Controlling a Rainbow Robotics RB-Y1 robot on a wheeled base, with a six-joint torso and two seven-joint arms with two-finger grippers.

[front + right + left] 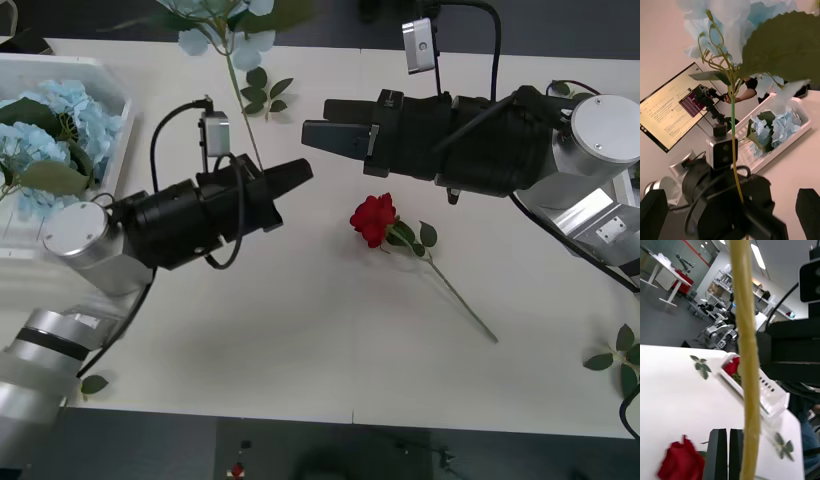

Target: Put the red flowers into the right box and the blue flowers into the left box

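Overhead, blue flower stem clamped in left fingers; right fingers apart alongside.

The left gripper is closed on the thin stem of a blue flower whose pale head hangs at the far edge of the counter. The right gripper faces it nearby, fingers apart. One red rose lies below them on the counter. More blue blooms fill the left box.
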